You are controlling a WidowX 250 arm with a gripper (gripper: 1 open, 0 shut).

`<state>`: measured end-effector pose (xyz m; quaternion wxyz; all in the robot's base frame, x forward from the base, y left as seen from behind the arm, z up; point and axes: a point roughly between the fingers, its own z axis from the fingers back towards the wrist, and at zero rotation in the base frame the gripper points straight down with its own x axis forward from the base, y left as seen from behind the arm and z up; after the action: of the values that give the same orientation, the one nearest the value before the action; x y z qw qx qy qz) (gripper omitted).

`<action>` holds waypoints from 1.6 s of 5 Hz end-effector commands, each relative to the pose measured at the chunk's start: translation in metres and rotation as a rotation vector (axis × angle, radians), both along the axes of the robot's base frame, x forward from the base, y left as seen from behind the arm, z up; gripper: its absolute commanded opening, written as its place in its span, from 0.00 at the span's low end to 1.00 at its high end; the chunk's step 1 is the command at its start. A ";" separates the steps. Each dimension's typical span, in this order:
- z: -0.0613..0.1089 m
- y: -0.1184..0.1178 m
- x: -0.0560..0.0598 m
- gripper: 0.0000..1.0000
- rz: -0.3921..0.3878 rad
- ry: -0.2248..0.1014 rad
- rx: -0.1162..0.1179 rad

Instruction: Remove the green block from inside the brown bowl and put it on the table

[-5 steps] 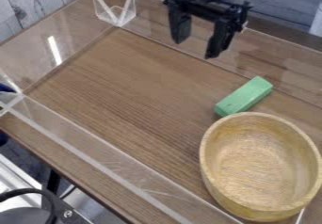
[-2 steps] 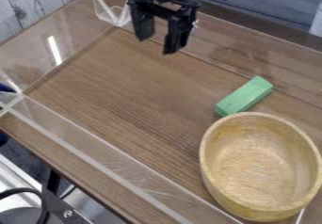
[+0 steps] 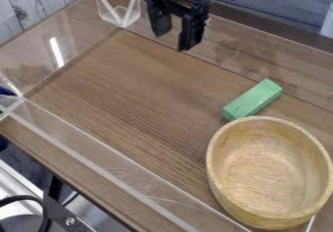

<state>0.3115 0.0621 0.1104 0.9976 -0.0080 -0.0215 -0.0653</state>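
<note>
Green block lay on the surface beside the brown bowl, claw open beyond it

Nearest, at the lower right, sat the brown bowl point(image 3: 270, 177), round and upright, its thick pale rim facing up and its wood grain showing inside. At the lower left, outside the working area, were a dark cable point(image 3: 53, 190) and a rounded black-and-grey object point(image 3: 22, 212) that was cut off by the picture's edge, so its nature could not be told. Between that corner and the bowl, a low clear wall point(image 3: 97, 161) ran slantwise along the near edge of the surface point(image 3: 143, 95), with pale reflections on it.

Just past the bowl's far rim lay the green block point(image 3: 252, 99). It was outside the bowl, flat on the brown wood-grain surface, its long side running slantwise from near the rim toward the far right.

Farther back, well apart from both block and bowl, the claw point(image 3: 173, 25) hung over the far part of the surface. Its two dark fingers pointed down and stood wide apart, with nothing gripped between them. Left of the claw, near the far left corner, stood a clear, angular piece point(image 3: 119, 10). Beyond that corner, grey wood-grained boards point(image 3: 29, 0) showed.
</note>
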 end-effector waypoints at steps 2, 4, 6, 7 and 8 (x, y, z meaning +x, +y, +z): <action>0.010 0.018 0.021 1.00 0.015 -0.093 0.021; 0.010 0.019 0.021 1.00 0.014 -0.113 0.022; 0.010 0.020 0.019 1.00 0.016 -0.132 0.024; 0.015 0.017 0.016 1.00 0.020 -0.147 0.027; 0.020 0.014 0.017 1.00 0.023 -0.170 0.034</action>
<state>0.3247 0.0757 0.1059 0.9964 0.0013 -0.0687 -0.0506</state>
